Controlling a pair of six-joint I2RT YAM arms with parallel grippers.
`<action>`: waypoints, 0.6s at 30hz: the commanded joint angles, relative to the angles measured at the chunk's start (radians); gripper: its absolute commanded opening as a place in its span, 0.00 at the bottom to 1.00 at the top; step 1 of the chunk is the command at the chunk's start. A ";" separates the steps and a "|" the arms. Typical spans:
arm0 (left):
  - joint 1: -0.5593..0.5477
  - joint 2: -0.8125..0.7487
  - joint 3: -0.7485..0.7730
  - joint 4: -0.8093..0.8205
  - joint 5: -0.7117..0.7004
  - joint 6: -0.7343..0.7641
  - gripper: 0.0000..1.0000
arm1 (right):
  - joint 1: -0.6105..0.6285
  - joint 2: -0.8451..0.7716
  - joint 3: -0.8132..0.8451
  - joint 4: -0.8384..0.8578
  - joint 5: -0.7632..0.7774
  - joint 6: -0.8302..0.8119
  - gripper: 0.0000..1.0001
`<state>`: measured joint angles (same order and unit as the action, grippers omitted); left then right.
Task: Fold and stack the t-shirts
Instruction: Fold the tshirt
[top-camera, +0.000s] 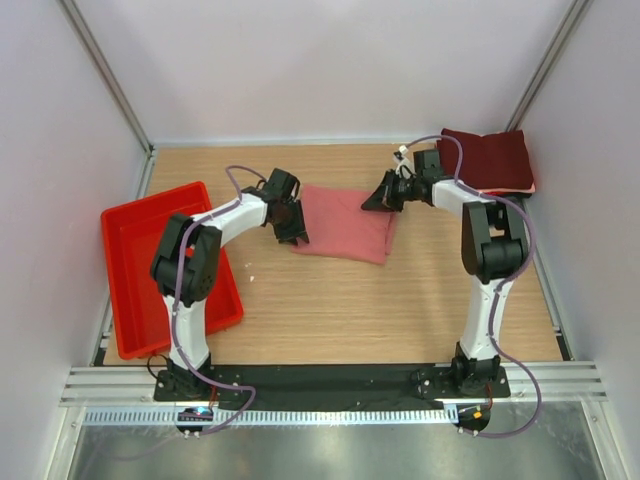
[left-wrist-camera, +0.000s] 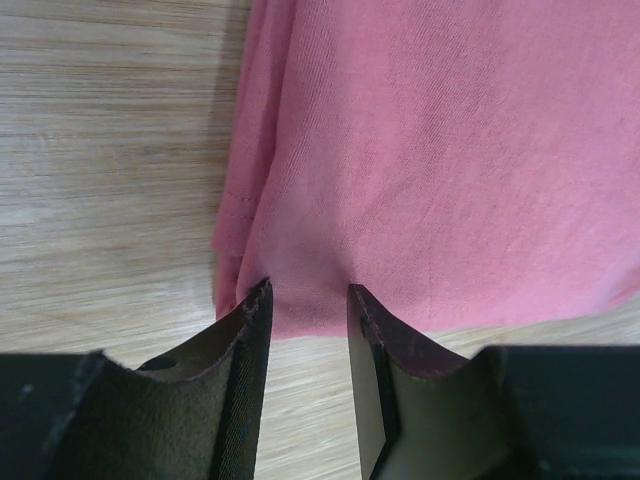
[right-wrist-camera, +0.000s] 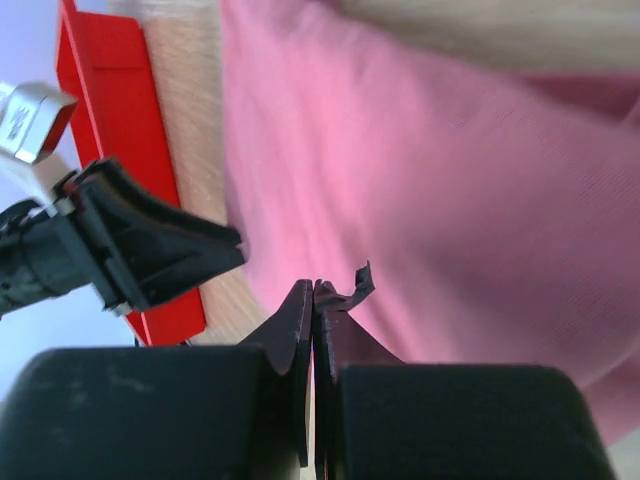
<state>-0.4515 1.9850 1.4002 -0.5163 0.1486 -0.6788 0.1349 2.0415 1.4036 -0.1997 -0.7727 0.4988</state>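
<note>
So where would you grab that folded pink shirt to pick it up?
Probably by its two short ends, one gripper from each side, coming in low along the table. The pink shirt lies flat in layers, so its top offers little to pinch; the left edge shows stacked folds, right where the left gripper stands open.

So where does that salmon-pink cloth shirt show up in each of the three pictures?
Top external: the salmon-pink cloth shirt lies near the middle of the picture.
Left wrist: the shirt fills the upper right.
Right wrist: the shirt fills the middle and right.
Shared landmark: the light wooden tabletop under it.
</note>
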 joint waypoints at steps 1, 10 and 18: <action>0.005 -0.002 0.013 0.030 -0.032 -0.002 0.38 | -0.037 0.101 0.121 0.062 -0.071 -0.009 0.02; 0.004 -0.005 -0.023 0.033 -0.050 -0.021 0.38 | -0.123 0.247 0.161 0.289 -0.108 0.152 0.02; 0.007 -0.048 0.092 -0.028 -0.020 -0.033 0.40 | -0.123 0.122 0.130 0.177 -0.078 0.095 0.07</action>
<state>-0.4511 1.9850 1.4063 -0.5262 0.1246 -0.7044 0.0006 2.2879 1.5280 0.0139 -0.8585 0.6289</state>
